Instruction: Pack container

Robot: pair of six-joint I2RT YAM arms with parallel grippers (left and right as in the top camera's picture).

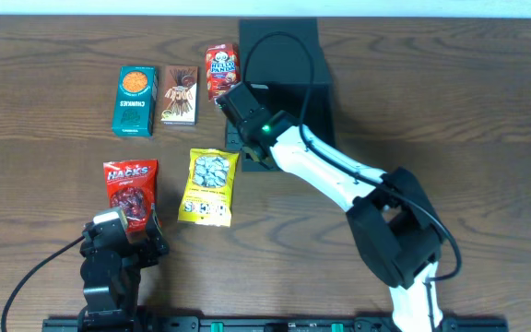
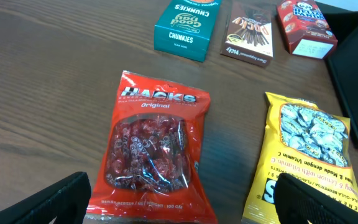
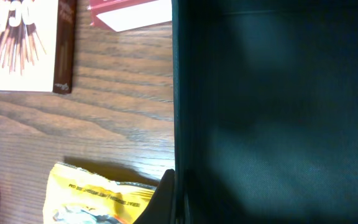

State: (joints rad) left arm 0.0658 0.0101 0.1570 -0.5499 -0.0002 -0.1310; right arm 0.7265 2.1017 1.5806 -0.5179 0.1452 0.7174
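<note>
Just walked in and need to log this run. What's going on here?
The right end effector is at the left wall of the dark container; whether it grips is unclear. The left end effector hovers open over the red Hacks bag. The yellow bag, Chunkies carton, Pocky box and Hello Panda box lie on the table, unpacked.

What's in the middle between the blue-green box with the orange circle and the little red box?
The brown Pocky box lies between the teal carton and the red box; the overhead view shows it.
</note>
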